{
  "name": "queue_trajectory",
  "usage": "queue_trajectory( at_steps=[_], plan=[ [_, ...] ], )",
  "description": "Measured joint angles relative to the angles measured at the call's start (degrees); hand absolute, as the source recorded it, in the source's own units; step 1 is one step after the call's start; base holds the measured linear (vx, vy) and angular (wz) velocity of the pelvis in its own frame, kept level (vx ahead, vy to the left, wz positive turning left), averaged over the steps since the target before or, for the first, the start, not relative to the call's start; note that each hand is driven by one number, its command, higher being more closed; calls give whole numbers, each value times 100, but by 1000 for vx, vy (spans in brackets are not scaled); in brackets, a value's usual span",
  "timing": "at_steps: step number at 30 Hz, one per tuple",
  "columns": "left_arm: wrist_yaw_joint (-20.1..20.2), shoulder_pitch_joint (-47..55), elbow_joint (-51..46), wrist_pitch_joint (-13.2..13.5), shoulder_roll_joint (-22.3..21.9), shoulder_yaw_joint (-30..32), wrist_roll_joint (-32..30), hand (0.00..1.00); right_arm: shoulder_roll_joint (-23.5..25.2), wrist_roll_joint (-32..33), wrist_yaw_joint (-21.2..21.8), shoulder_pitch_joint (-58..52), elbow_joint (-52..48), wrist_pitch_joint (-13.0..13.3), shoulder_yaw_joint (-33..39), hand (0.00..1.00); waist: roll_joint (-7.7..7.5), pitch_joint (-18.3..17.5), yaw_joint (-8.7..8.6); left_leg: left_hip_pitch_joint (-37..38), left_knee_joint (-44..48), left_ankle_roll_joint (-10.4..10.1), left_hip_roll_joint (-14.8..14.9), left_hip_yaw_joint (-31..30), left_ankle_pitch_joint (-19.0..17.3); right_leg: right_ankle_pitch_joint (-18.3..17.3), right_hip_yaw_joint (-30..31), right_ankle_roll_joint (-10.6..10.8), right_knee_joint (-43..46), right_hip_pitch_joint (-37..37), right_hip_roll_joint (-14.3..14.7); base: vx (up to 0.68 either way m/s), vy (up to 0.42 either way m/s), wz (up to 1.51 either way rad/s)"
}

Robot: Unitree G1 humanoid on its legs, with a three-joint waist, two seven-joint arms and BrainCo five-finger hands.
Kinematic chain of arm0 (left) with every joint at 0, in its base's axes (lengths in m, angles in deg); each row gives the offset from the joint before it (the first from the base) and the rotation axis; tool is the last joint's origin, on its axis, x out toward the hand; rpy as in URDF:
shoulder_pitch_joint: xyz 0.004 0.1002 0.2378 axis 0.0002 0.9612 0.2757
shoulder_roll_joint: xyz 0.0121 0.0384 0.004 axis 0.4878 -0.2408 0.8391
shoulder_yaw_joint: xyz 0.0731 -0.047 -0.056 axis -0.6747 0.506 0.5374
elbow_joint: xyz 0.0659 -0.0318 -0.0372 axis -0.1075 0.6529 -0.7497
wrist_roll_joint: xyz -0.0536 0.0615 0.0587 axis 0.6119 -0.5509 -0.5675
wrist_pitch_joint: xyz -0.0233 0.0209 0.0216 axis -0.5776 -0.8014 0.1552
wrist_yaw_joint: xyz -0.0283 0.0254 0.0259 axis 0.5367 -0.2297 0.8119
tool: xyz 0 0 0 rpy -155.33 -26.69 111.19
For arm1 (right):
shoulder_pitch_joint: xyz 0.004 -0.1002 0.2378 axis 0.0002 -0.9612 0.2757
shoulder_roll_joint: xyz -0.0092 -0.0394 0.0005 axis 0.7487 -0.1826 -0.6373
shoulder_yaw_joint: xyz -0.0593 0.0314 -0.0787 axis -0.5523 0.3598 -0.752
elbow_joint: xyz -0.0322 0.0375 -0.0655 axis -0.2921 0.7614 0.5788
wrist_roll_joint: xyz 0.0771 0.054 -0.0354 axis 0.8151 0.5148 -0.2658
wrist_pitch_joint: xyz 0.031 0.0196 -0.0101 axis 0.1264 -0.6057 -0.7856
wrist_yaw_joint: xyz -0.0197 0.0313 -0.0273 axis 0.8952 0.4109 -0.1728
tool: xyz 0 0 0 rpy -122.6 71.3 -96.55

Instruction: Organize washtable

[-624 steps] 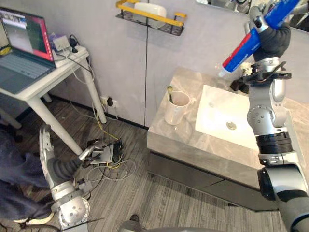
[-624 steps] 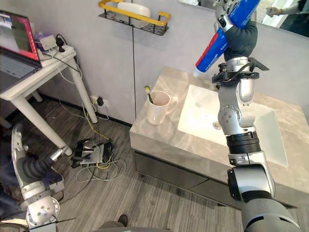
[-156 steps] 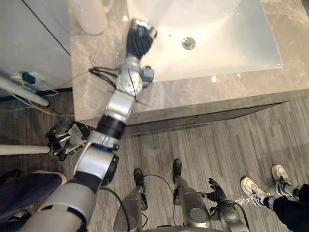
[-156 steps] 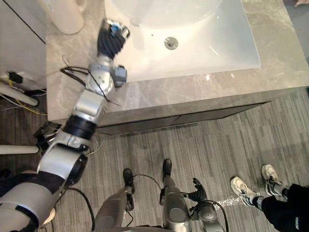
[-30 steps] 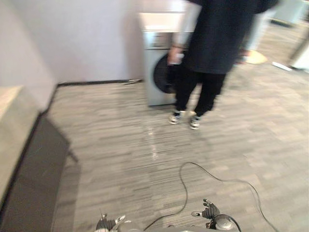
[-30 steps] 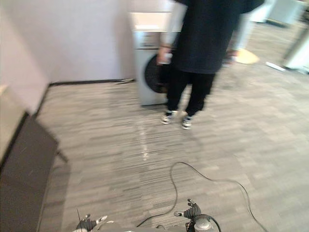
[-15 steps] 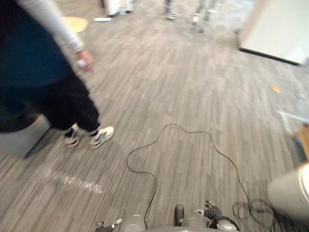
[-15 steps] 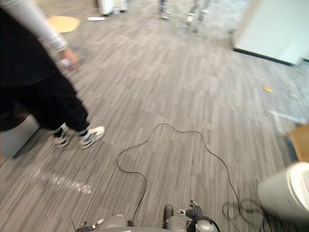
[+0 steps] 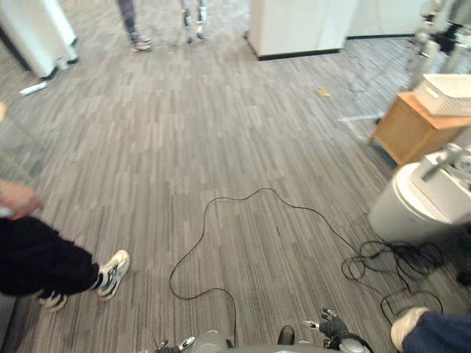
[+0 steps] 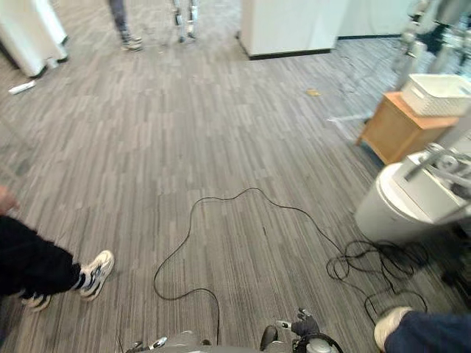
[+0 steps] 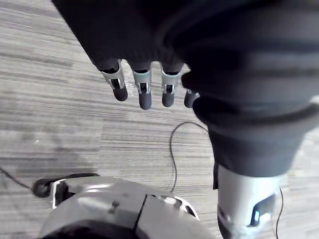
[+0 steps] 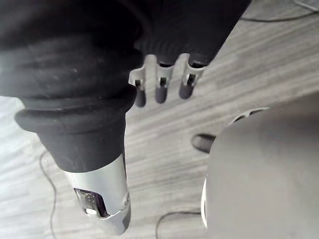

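Facing floor (image 9: pixel 221 132) with left hand (image 11: pixel 142 92) and right hand (image 12: pixel 160 87) slack, holding nothing;
could clip person's shoe (image 9: pixel 112 271) at 8 o'clock while turning; could knock white bin (image 9: pixel 412 213) at 3 o'clock.

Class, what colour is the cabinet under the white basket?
The cabinet is light brown wood; left eye view.

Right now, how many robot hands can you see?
2. The left hand hangs low on the robot's left, fingers relaxed and empty, above the grey floor. The right hand hangs low on its right, also open and empty. No other hand looks hidden.
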Motion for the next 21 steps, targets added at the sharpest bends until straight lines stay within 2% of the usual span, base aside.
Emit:
queue_trajectory(
  at_steps=[1,2,3,4,5,6,9,15,21],
  plan=[
    [11,-34,29,1,-20,-99,2,0,-66,32,2,0,-2,11,-6,0,71,-39,-28,64,-624,-57,48,-92,241,52,164,107,-150,9,62,-17,89,-58],
    [10,-27,25,2,16,-121,3,0,-26,36,-8,-9,5,2,-3,0,116,-94,-20,146,-825,-66,-41,-2,294,140,253,123,-246,8,-10,13,98,-56],
    [-4,-53,20,32,64,-113,4,0,24,96,-5,-18,4,-7,37,0,-68,-126,-59,270,-1158,36,-249,133,414,178,292,180,-325,-20,-174,12,129,-28],
    [-3,-79,27,40,101,-130,5,0,70,158,-11,-21,2,-4,129,0,-105,-123,-158,356,-1365,101,-401,147,509,189,294,214,-324,-20,-293,12,162,-5],
    [-3,-74,27,41,107,-147,5,0,104,183,-15,-23,-1,-4,202,0,-114,-132,-177,401,-1445,128,-463,139,533,185,275,241,-322,-6,-344,4,169,9],
    [-4,-77,24,47,113,-177,6,0,117,220,-26,-44,7,-16,240,0,-141,-163,-174,508,-1619,171,-582,133,578,179,279,315,-322,16,-422,21,128,10],
    [-1,-73,25,56,127,-186,6,0,117,248,-10,-64,71,-33,235,0,-192,-221,-141,781,-2035,254,-798,118,714,164,270,363,-331,128,-556,48,109,8],
    [7,-52,43,55,246,-392,-1,0,201,242,-7,-84,146,-37,226,0,-311,-325,-151,1045,-2159,269,-936,1,732,163,217,359,-412,340,-602,65,60,5],
    [2,-58,95,56,269,-427,-2,0,217,243,-11,-85,175,-35,215,0,-331,-345,-152,1079,-2161,273,-941,-157,735,142,76,328,-412,430,-602,-34,-15,9]
  ],
)
